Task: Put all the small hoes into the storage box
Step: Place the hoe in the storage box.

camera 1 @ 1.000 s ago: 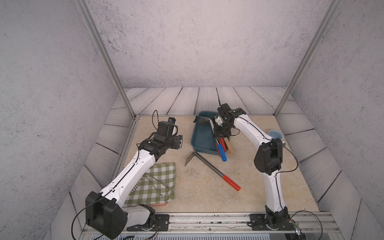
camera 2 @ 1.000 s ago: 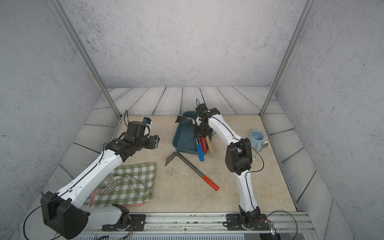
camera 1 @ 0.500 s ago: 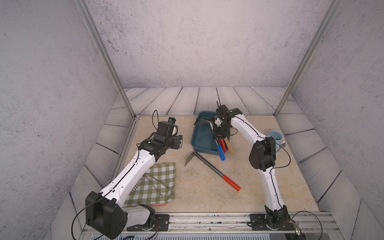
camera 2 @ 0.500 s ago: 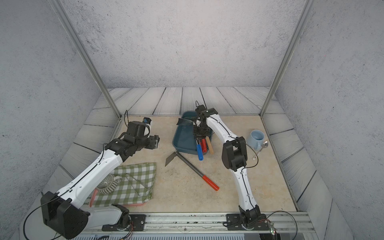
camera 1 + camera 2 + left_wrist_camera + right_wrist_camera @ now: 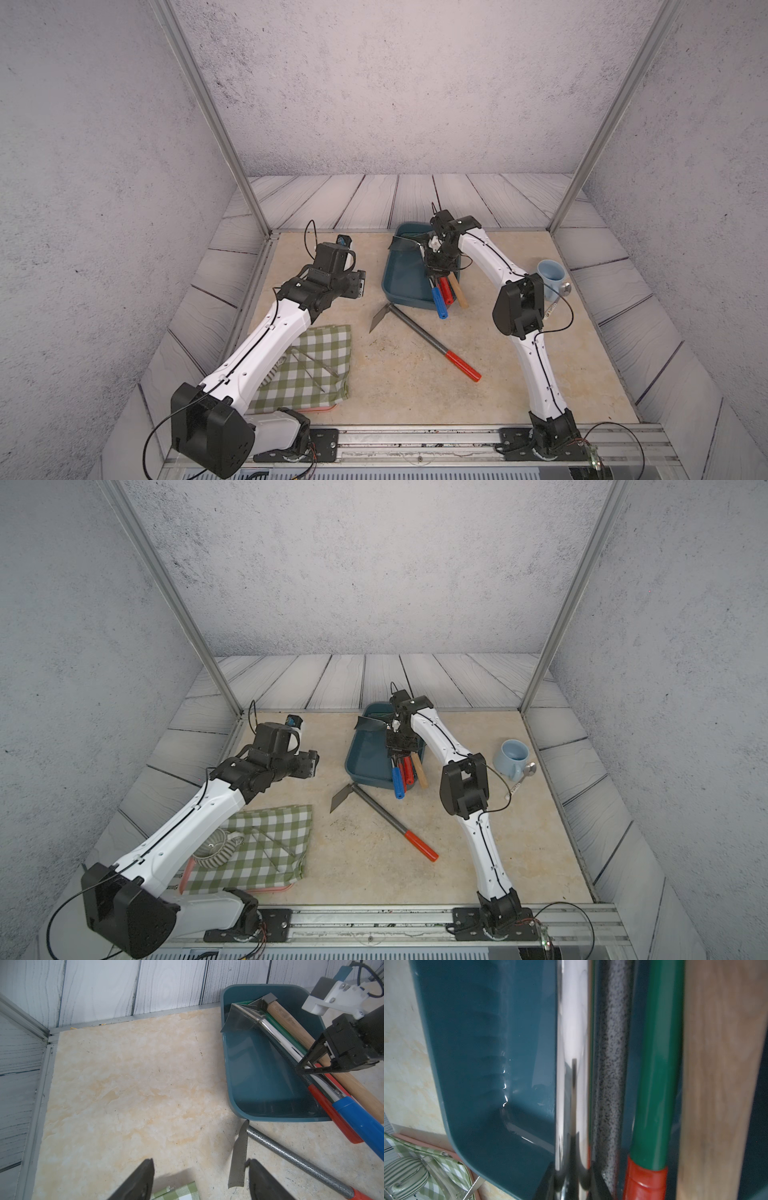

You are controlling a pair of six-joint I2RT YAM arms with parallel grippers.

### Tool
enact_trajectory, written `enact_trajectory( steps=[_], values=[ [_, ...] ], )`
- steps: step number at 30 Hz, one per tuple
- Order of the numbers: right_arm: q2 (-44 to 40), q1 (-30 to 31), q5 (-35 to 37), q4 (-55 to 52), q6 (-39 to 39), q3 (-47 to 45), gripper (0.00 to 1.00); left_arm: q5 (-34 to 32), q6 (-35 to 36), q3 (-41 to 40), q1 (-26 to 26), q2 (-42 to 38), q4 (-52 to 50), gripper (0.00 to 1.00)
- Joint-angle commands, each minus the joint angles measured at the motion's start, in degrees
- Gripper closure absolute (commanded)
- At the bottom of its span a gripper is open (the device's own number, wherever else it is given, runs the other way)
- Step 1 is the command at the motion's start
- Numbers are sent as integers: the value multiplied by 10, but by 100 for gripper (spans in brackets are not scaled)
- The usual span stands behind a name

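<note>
Nearest me a red-gripped hoe (image 5: 419,332) lies on the tabletop (image 5: 407,386) just short of the box (image 5: 401,274), my left hand (image 5: 199,1161) hovers beside its blade, spread apart and empty, and beyond, my right hand (image 5: 301,1069) is clamped on the blue-gripped hoe (image 5: 278,1037) inside the box, blade overhanging the left rim.

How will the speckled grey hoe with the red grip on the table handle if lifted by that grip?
The speckled grey metal-shafted hoe looks rigid, so it probably won't flex. Its flat blade sits at the far end, so it may dip blade-first. The red grip looks smooth, possibly slippery.
</note>
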Motion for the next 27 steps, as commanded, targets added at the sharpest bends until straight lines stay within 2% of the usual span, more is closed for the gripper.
enact_trajectory(
  steps=[1, 11, 18, 27],
  values=[
    [10, -7, 28, -23, -8, 30, 100, -3, 4, -6, 3, 1, 4, 26],
    [3, -7, 117, -51, -53, 58, 100, -3, 5, -7, 3, 1, 5, 26],
    [18, -7, 128, -58, -87, 78, 100, -5, 6, -6, 3, 1, 4, 26],
    [26, -4, 187, -48, -133, 72, 100, -2, 6, -7, 3, 4, 5, 26]
  ],
)
